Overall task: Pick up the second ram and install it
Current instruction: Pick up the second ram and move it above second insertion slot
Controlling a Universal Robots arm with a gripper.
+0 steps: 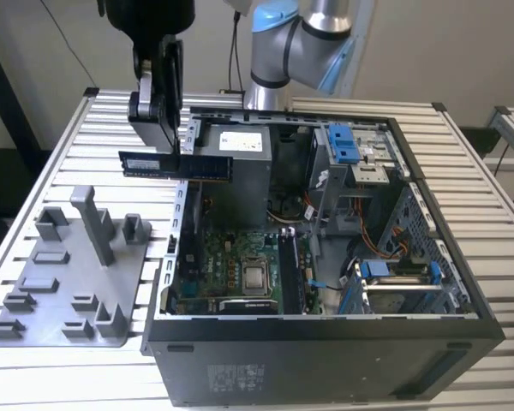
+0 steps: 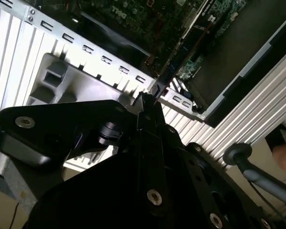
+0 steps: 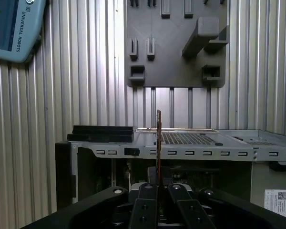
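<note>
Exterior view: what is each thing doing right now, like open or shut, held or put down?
computer case, lying on its side, side open, insides showing.
second ram, held up in the air, level, near the computer case's edge on the exterior view's left, not in a slot.
gripper, shut on the second ram.
grey fixture tray, flat on the table beside the computer case.

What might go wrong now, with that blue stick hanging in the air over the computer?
The gripper pinches the second ram near its middle, but it may slip or tilt. It hangs above the computer case's side wall, so on the way down it might knock that edge. A tilted stick would likely jam rather than seat on the motherboard.
</note>
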